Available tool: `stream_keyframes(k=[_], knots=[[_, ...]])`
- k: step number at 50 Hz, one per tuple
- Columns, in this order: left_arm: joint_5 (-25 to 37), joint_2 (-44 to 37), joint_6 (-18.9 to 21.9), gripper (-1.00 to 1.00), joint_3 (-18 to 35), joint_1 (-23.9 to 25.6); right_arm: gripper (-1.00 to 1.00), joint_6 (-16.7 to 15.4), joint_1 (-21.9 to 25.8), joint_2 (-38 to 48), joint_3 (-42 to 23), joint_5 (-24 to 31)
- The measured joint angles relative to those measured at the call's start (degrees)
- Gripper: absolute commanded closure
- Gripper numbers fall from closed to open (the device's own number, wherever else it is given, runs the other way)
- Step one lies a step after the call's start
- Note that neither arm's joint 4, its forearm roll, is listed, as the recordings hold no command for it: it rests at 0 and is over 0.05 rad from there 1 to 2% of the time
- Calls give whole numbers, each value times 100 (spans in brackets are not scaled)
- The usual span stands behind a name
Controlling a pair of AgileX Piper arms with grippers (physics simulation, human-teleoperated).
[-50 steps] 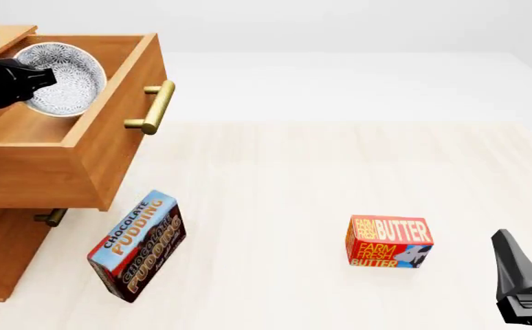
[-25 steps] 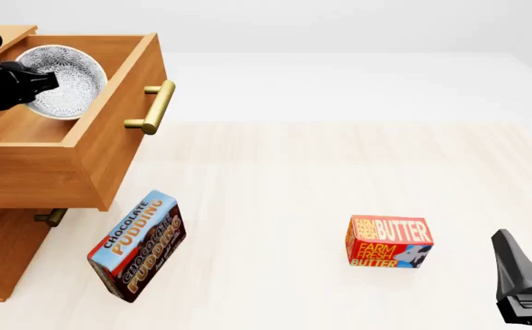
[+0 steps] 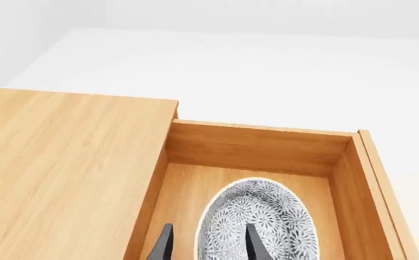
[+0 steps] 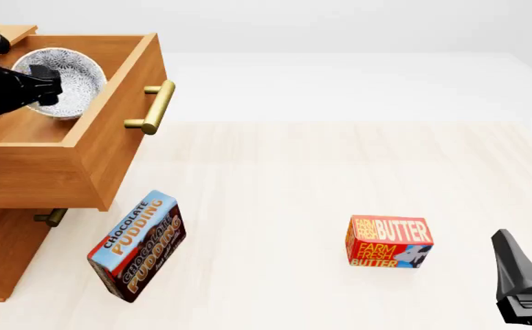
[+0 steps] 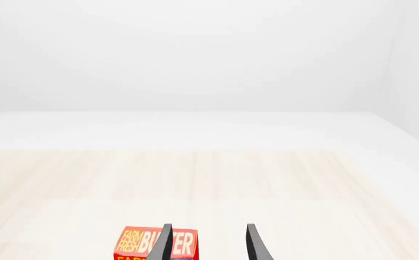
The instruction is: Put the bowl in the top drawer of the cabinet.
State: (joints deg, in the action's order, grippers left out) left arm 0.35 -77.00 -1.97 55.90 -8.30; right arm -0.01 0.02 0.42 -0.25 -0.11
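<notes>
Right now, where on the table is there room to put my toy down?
The widest bare stretch lies between the pudding box and the butter box, and beyond both toward the far edge of the table. It is crowded at the cabinet, where the left claw holds the bowl in the top drawer.
</notes>
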Motion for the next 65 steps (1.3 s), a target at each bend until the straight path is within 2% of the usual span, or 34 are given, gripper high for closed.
stream_keyframes(k=[30, 49, 65], knots=[[-91, 42, 80, -100, -75, -7, -100, 0, 0, 0, 0, 0], [-64, 612, 149, -100, -362, -84, -100, 0, 0, 0, 0, 0], [67, 1193, 107, -100, -368, -137, -100, 0, 0, 0, 0, 0]])
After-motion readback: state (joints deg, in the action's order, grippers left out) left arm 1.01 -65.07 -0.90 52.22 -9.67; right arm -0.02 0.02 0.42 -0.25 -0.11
